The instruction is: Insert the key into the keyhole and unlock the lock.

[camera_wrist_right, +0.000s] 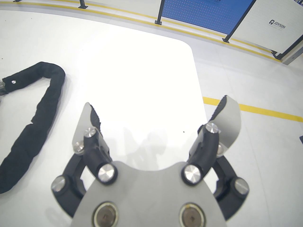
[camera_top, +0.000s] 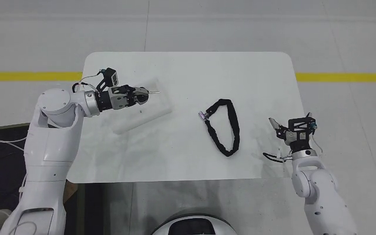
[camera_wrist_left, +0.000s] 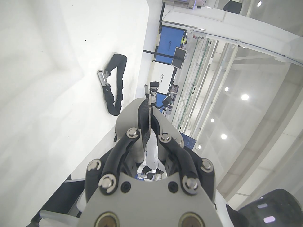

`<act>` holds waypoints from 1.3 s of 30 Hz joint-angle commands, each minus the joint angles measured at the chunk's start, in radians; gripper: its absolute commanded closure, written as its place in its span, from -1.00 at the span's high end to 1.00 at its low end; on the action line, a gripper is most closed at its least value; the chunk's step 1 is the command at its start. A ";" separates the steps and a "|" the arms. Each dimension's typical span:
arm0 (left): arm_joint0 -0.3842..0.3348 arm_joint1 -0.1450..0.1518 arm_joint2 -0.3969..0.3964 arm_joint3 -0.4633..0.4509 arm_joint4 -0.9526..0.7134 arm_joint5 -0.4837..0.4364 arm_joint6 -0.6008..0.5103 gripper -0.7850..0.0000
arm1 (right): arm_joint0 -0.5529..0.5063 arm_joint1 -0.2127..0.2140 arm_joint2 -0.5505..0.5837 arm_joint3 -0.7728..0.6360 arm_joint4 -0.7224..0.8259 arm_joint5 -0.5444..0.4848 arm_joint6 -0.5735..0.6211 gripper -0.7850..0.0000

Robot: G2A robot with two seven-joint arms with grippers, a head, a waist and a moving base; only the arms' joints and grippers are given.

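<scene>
Right gripper [camera_top: 271, 140] [camera_wrist_right: 157, 102]: nearest to the robot, well to the right of the lock [camera_top: 236, 126], over the table's [camera_top: 176, 64] near right edge. Jaws spread wide, nothing between them. One of its fingertips [camera_wrist_right: 90, 109] was over the white top and the other over the floor past the edge.

Lock: black sleeved chain in a closed loop, lying flat at about mid-table. Right wrist view showed one long side of the loop [camera_wrist_right: 47, 95] resting on the table [camera_wrist_right: 142, 72], well apart from the right gripper. The chain's two ends met at a short metal cylinder [camera_top: 203, 116] on the loop's left side. In the left wrist view the cylinder [camera_wrist_left: 102, 77] lay on its side, joined to the chain [camera_wrist_left: 118, 72] at both ends. The keyhole was too small to make out.

Left gripper [camera_top: 143, 94] [camera_wrist_left: 149, 112]: well to the left of the lock and a little farther from the robot, raised above the table [camera_wrist_left: 35, 48]. Jaws clamped on the key [camera_wrist_left: 148, 93]. The blade stuck out past the fingertips, edge-on in the left wrist view. In the top view the key [camera_top: 154, 92] pointed toward the lock side. The key was apart from the cylinder, not inserted.

Beyond the lock, past the table's far edge: a yellow floor line [camera_top: 35, 76]. Farther still, blue panels [camera_wrist_right: 208, 5] on black posts.
</scene>
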 commanded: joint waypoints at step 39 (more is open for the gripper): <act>0.000 0.000 0.000 0.000 0.000 0.000 0.000 -1.00 | 0.736 -0.132 -0.633 0.222 0.383 -0.052 1.189 0.48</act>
